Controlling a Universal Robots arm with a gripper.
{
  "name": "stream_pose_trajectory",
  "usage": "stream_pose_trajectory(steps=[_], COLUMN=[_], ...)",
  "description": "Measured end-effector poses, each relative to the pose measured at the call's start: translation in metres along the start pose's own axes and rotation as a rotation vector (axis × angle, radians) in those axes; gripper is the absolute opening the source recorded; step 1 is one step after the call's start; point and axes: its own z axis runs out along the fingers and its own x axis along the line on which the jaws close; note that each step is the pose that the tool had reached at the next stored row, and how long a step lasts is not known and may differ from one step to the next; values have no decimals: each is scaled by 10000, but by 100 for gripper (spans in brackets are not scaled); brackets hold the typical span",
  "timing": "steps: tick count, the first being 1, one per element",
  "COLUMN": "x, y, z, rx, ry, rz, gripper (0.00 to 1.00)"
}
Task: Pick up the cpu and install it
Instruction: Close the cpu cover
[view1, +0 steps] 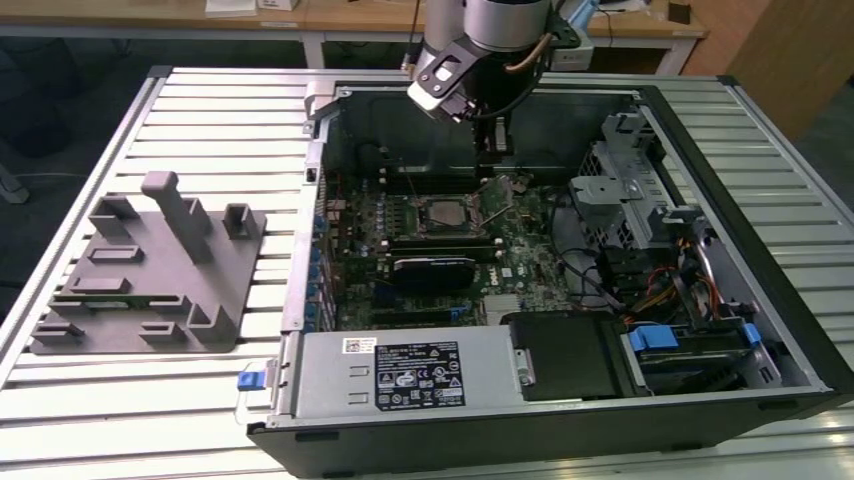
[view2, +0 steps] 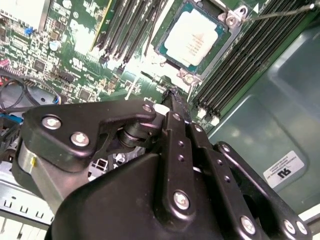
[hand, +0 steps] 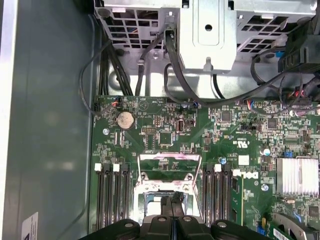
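The cpu (view2: 194, 34), a small square chip with a silvery top, lies flat inside the socket frame (view2: 227, 35) on the green motherboard (view2: 75, 55). In the exterior view the cpu (view1: 442, 212) sits mid-board inside the open computer case. My gripper (view1: 494, 150) hangs just above and behind the socket, with its black fingers pressed together and nothing between them. The gripper (view2: 172, 94) is a short way off the chip in the second wrist view. In the first wrist view the gripper (hand: 172, 200) is over the socket's raised metal load plate (hand: 170, 167).
Memory slots (hand: 112, 195) flank the socket. A black heatsink block (view1: 434, 272) lies nearer the power supply (view1: 400, 375). A metal drive cage (view1: 627, 200) and cables fill the exterior view's right. A grey fixture (view1: 147, 270) rests on the slatted table (view1: 200, 110) outside the case.
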Motion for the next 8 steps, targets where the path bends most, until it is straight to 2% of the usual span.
stream_pose_trajectory(steps=[8], x=[-1], y=[121], z=[6], rx=[0], ry=[0], rz=[0], gripper=[11])
